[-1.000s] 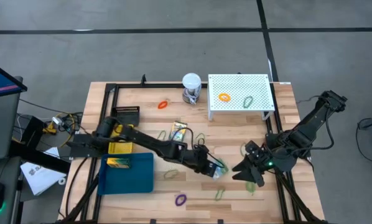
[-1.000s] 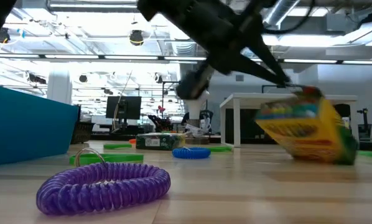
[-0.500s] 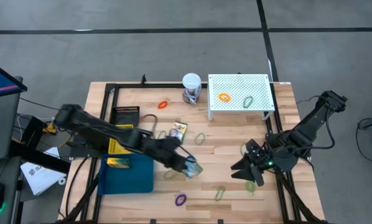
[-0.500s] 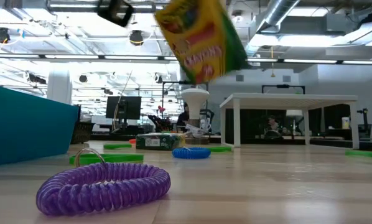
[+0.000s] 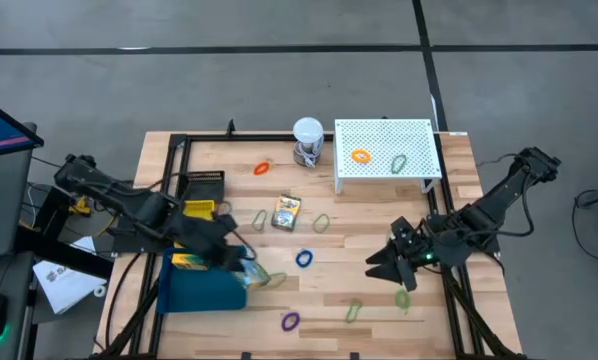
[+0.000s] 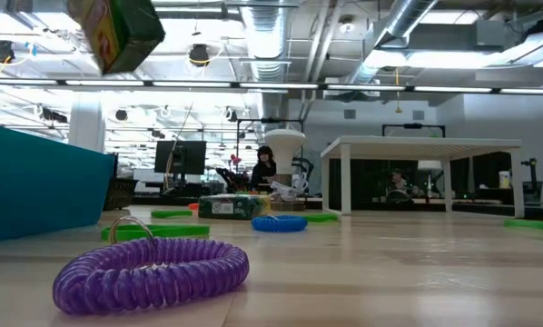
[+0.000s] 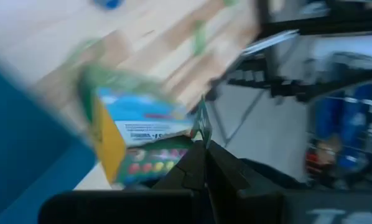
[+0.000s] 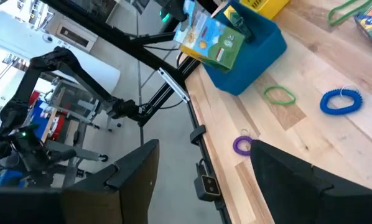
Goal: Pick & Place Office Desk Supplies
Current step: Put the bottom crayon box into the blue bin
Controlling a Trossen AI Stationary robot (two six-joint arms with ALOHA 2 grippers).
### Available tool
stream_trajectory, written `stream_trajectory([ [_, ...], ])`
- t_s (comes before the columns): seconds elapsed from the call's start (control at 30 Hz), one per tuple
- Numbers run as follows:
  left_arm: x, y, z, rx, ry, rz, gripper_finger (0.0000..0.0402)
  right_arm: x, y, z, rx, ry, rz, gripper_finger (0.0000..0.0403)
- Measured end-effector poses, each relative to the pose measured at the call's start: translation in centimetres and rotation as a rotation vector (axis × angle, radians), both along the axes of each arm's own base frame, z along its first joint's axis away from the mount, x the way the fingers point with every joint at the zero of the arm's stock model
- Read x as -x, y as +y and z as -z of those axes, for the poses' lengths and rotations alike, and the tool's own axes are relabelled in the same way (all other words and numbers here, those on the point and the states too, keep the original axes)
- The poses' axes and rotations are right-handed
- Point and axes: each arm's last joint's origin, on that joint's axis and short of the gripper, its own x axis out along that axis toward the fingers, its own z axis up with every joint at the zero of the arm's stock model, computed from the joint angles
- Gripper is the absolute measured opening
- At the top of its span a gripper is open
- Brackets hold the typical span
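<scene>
Keep the left tool (image 5: pixel 241 272) clenched on the crayon box (image 8: pixel 212 38) over the blue tray (image 5: pixel 204 290) corner, lower it squarely inside before letting go, leave the right tool (image 5: pixel 382 268) spread wide above the bench (image 5: pixel 379 215).

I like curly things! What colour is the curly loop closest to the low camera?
Purple. The coiled loop shows best in the low view.

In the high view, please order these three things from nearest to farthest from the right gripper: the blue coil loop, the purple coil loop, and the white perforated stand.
Measured from the right gripper, whose jaws are open, near the table's right edge:
1. Blue coil loop, at mid-table, to the gripper's left.
2. Purple coil loop, by the table's front edge.
3. White perforated stand, at the table's back right.
</scene>
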Motion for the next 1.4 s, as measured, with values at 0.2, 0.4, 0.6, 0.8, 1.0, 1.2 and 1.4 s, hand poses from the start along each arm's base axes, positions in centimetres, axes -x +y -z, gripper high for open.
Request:
stream_trajectory([
  [0.2,2.4,-0.4,0.6,-0.019,0.158,-0.004,0.0000,-0.3,-0.3,-0.1,-0.007,-0.007,0.019,0.0249],
  [0.4,3.9,-1.3,1.2,-0.036,0.263,-0.007,0.0000,-0.6,-0.6,-0.3,-0.023,-0.026,0.037,0.0249],
  [0.6,5.3,-2.2,2.2,-0.091,0.399,-0.021,0.0000,-0.8,-0.8,-0.4,-0.031,-0.037,0.050,0.0249],
  [0.8,5.7,-3.9,3.6,-0.120,0.549,0.036,0.0000,-0.8,-0.8,-0.5,-0.035,-0.042,0.052,0.0249],
  [1.0,5.9,-5.4,5.4,-0.160,0.748,0.097,0.0000,-0.8,-0.8,-0.5,-0.034,-0.042,0.053,0.0249],
  [1.2,4.5,-6.8,8.1,-0.241,0.880,0.126,0.0000,-0.9,-1.0,-0.5,-0.034,-0.042,0.063,0.0249],
  [1.4,1.8,-7.1,10.8,-0.292,0.902,0.143,0.0001,-1.0,-1.2,-0.4,-0.031,-0.041,0.070,0.0249],
])
